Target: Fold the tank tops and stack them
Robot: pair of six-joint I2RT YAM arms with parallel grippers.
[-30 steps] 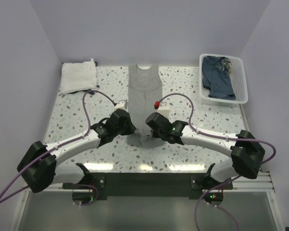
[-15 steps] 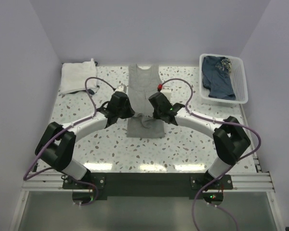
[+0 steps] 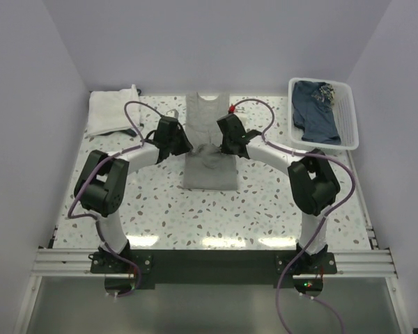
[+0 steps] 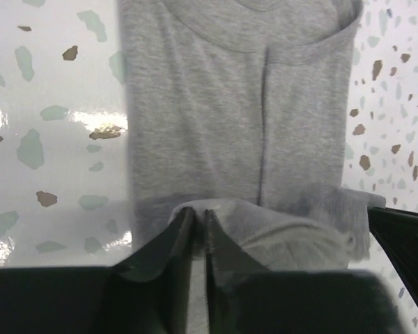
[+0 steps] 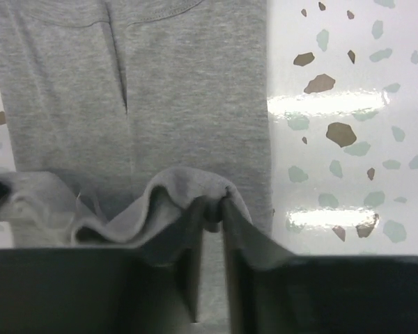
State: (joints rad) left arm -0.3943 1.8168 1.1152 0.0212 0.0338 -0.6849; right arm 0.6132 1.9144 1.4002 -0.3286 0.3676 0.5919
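Grippers: left gripper (image 4: 195, 217) and right gripper (image 5: 210, 209) each pinched on grey tank top (image 3: 210, 174) hem
Done: white tank top (image 3: 113, 111) folded
Remaining: finish grey fold, stack

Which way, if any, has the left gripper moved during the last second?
Yes. The left gripper, shut on the grey tank top, moved away from the arm bases, now level with the white basket's near rim.

One grey tank top (image 3: 209, 177), one folded white top (image 3: 113, 111), one basket (image 3: 350, 115), one blue garment (image 3: 315, 115).
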